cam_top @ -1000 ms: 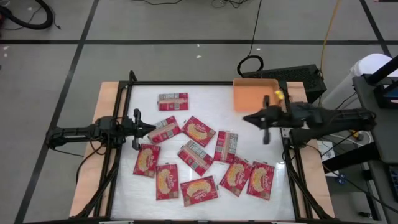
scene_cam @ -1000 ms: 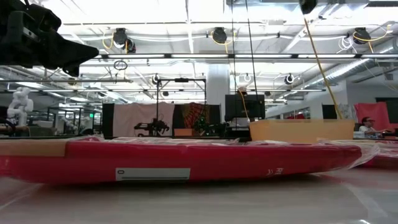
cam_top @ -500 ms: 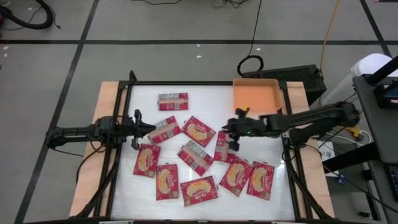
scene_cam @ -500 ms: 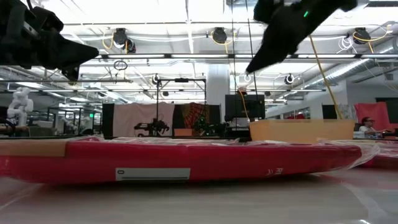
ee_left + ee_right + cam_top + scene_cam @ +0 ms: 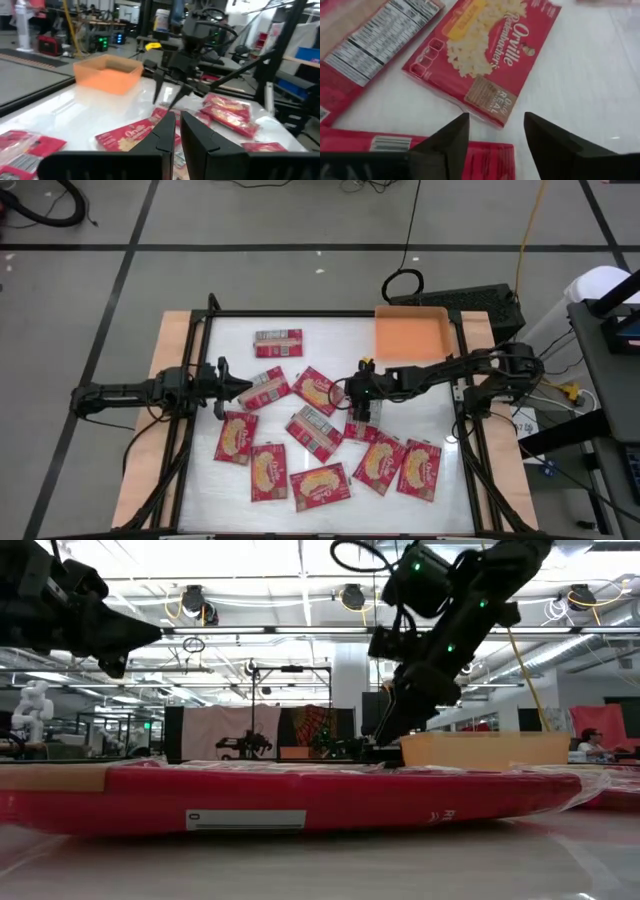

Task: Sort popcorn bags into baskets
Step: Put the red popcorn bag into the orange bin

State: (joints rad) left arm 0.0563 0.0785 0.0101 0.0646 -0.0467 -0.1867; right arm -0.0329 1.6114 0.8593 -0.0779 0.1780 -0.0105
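Where spread right claw (image 5: pixel 495 145) hangs, popcorn bag (image 5: pixel 482 57) just beyond.

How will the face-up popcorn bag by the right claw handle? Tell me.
The popcorn bag lies flat and thin, so probably light, somewhat bendy. Its glossy wrap may slip on the smooth table. The open right claw likely needs an edge.

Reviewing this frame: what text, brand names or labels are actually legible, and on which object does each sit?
"Orville Redenbacher's": on the face-up popcorn bag ahead of the right gripper, whose fingers are apart.
"REAL": in the brown box on that same bag; the small words around it are unreadable.
Nutrition panel on the neighbouring face-down bag: too blurred to read.
Print on the bags in the high view: too small to read.
Orange tray: no text.
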